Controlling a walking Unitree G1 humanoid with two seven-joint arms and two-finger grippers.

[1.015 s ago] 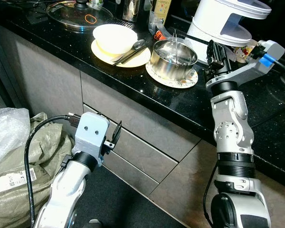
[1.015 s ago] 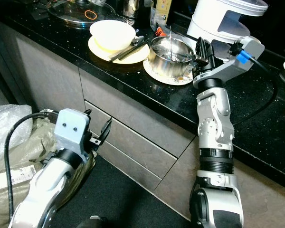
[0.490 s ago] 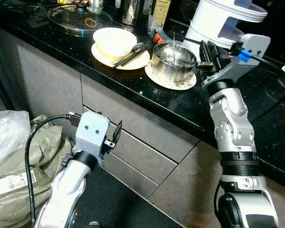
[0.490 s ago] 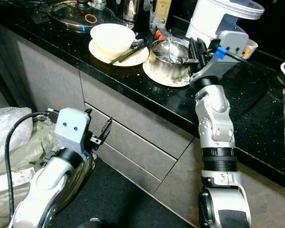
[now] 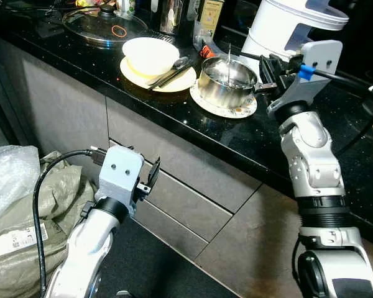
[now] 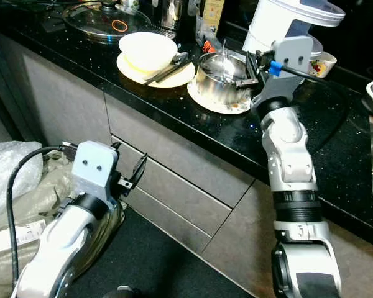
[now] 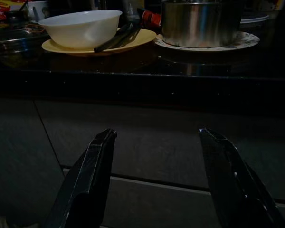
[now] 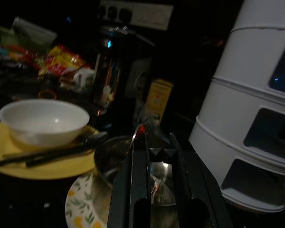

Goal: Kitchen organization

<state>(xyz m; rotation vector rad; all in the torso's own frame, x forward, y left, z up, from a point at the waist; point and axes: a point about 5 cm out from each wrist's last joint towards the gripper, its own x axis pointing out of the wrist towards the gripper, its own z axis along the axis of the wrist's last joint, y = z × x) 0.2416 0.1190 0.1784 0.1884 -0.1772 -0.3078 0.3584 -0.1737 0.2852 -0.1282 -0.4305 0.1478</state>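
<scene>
Two plates sit on a black speckled countertop [image 5: 174,112] above grey drawer fronts [image 5: 193,198]. Low at left, the left gripper [image 7: 154,175] hangs with fingers apart before the drawers. A white bowl [image 5: 150,54] rests on the yellow plate [image 5: 174,79]; the steel pot [image 5: 227,79] stands on a patterned plate. The right gripper [image 8: 154,156], fingers nearly together, is at the pot's rim.

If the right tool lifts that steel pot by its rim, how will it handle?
The round shiny steel pot looks rigid and thin-walled, so probably light. Its polished wall may slip between the right tool fingers. A utensil stands inside and could rattle or shift; the floral plate underneath should stay put.
</scene>
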